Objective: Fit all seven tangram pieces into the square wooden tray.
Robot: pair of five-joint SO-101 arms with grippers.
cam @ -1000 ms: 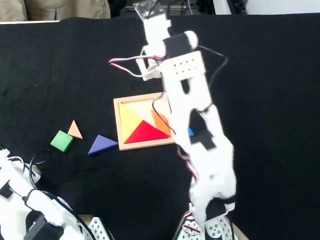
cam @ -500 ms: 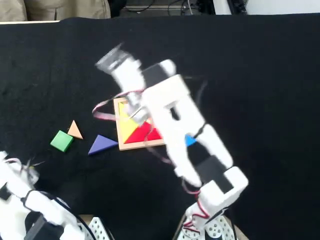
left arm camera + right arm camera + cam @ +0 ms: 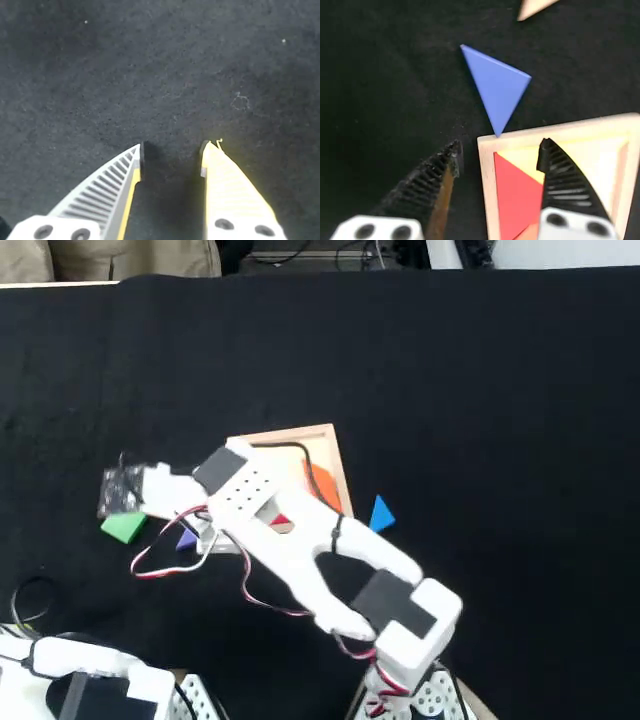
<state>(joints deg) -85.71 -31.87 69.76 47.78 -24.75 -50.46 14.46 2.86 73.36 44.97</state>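
Square wooden tray (image 3: 290, 433) lies flat, mid-tabletop. It holds a red triangle (image 3: 517, 195), a yellow piece (image 3: 522, 162) and an orange piece (image 3: 322, 485). Outside the tray:
- purple triangle (image 3: 496, 87), tip touching a tray corner
- green square (image 3: 122, 528)
- tan triangle (image 3: 535, 6)
- blue triangle (image 3: 380, 512)

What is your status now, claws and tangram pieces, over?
Left claw open, empty, over bare cloth. Right claw open, straddling tray corner. Violet-blue triangle outside, tip at that corner. Nothing blocks it.

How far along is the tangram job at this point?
Done: the yellow piece, red piece and orange piece lie in the tray. In hand: nothing; the right gripper is open over the tray's corner, and the left gripper is open over bare cloth. Left: violet triangle, peach triangle, green square, light blue piece.
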